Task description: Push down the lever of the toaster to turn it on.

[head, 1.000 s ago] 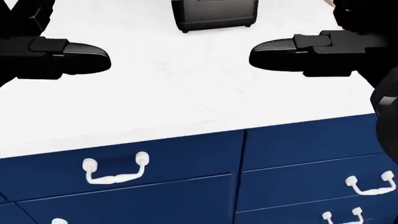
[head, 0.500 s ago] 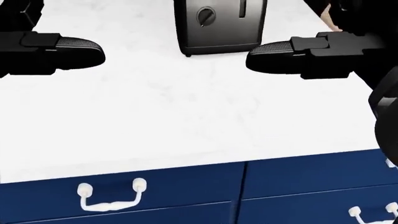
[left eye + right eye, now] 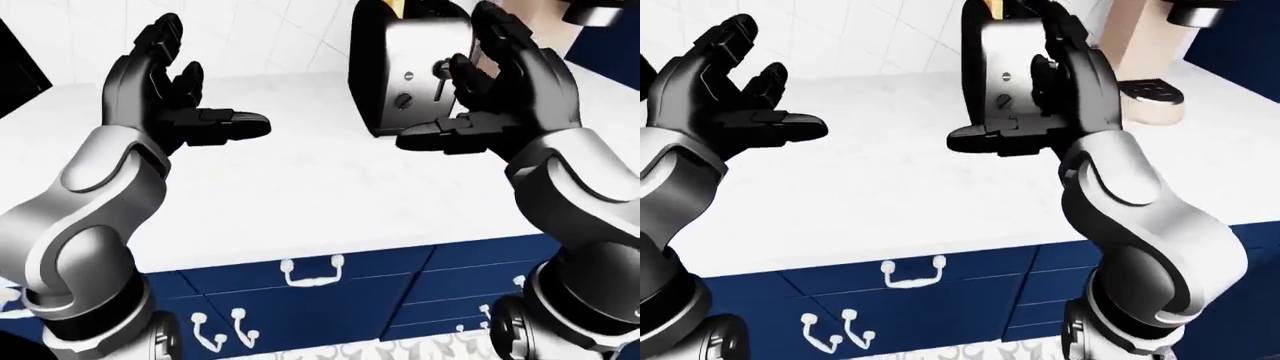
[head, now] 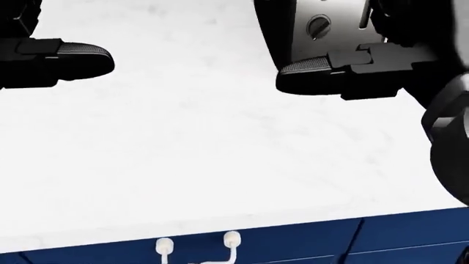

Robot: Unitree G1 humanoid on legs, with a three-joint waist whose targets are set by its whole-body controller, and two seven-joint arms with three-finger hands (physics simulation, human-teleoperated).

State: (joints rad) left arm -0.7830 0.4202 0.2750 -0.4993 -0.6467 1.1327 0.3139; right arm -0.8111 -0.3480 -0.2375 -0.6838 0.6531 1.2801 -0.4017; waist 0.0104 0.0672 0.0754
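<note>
The toaster (image 3: 405, 71) stands on the white counter (image 3: 300, 187), silver-faced with a round knob (image 3: 403, 100) and a dark lever (image 3: 439, 70) near the top of its slot. My right hand (image 3: 468, 90) is open, palm toward the toaster's face, fingers (image 3: 500, 45) raised beside the lever and thumb below the knob in view, but still well short of the toaster. My left hand (image 3: 205, 79) is open and empty over the counter, well left of the toaster. In the head view the toaster (image 4: 315, 25) is at the top, above my right thumb (image 4: 315, 74).
Blue drawers with white handles (image 3: 312, 271) run under the counter's near edge. A beige appliance (image 3: 1145, 82) stands to the right of the toaster. A white tiled wall (image 3: 260, 37) rises behind the counter.
The camera has moved closer: in the head view the toaster grew and slid down and right, and the drawers dropped toward the bottom edge. My right hand now overlaps the toaster in view, still well short of it.
</note>
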